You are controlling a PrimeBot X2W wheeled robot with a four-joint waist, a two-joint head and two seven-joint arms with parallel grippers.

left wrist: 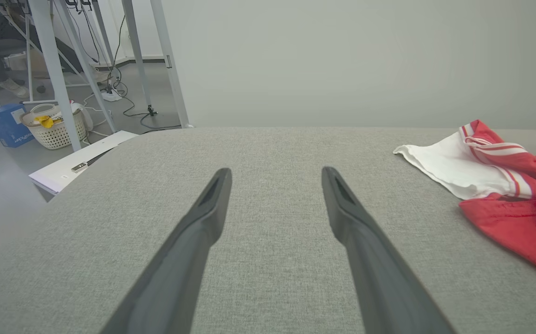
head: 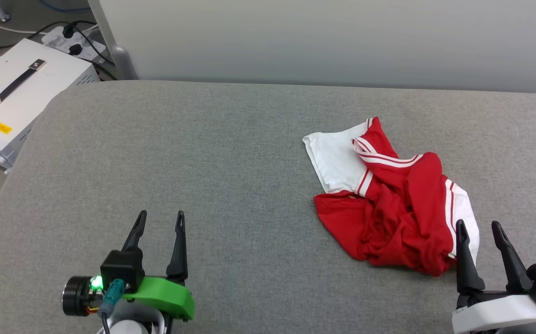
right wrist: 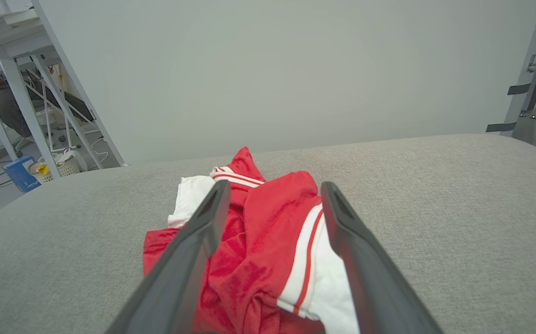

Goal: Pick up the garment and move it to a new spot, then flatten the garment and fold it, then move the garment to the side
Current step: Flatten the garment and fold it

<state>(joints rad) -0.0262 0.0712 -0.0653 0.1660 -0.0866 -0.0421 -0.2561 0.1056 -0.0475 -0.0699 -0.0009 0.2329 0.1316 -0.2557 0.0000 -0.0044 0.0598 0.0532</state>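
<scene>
The garment (head: pixel 388 199) lies crumpled on the grey padded table (head: pixel 203 162), right of centre: red cloth with white sleeves and red-and-white striped trim. My right gripper (head: pixel 478 227) stands open at the lower right, its fingertips at the garment's near right edge, nothing between them. From the right wrist the garment (right wrist: pixel 268 241) lies just ahead between the open right gripper (right wrist: pixel 273 188) fingers. My left gripper (head: pixel 161 216) is open at the lower left, far from the cloth. In the left wrist view the left gripper (left wrist: pixel 274 174) hangs over bare table and the garment (left wrist: pixel 504 185) is at the right.
A white equipment case (head: pixel 17 93) with a black handle and a power strip (head: pixel 73 39) with cables sit off the table's far left corner. A pale partition wall (head: pixel 342 41) runs along the far edge. A white basket (left wrist: pixel 56 127) and desk legs stand beyond.
</scene>
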